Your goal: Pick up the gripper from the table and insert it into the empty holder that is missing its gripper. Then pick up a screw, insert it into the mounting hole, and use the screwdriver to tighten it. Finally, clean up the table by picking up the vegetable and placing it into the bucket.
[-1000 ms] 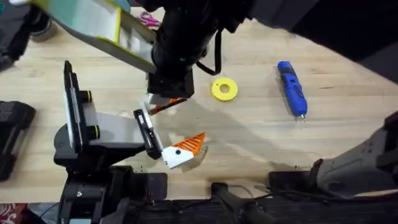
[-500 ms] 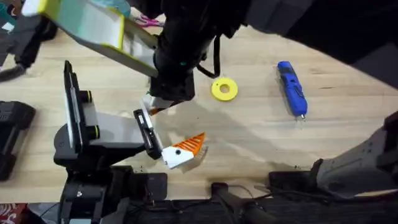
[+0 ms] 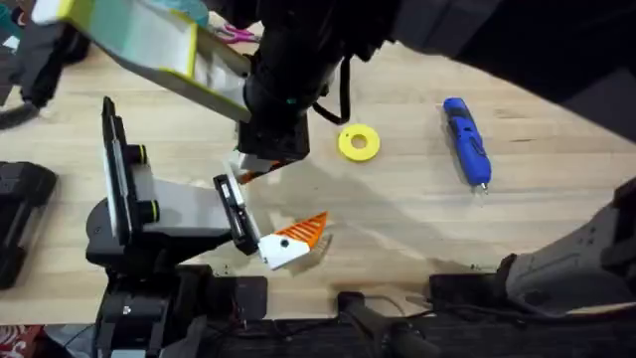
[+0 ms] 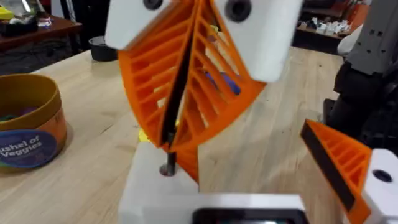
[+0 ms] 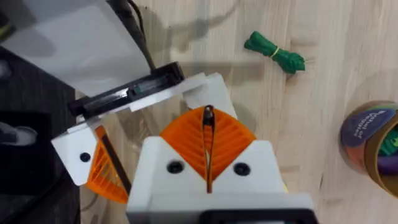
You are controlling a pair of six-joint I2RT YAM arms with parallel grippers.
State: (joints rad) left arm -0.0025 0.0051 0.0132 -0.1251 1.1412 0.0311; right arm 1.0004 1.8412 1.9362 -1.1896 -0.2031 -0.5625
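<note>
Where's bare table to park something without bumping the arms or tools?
Free: the wood between the yellow ring and the screwdriver, and the wide patch nearer the arm bases, right of the left gripper. Crowded: left of the ring, where the right gripper pinches a screw over the holder.

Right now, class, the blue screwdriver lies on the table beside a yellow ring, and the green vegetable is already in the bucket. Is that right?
Not quite. The vegetable lies on the table, outside the bucket, as the right wrist view shows. The screwdriver does lie beside the ring.
</note>
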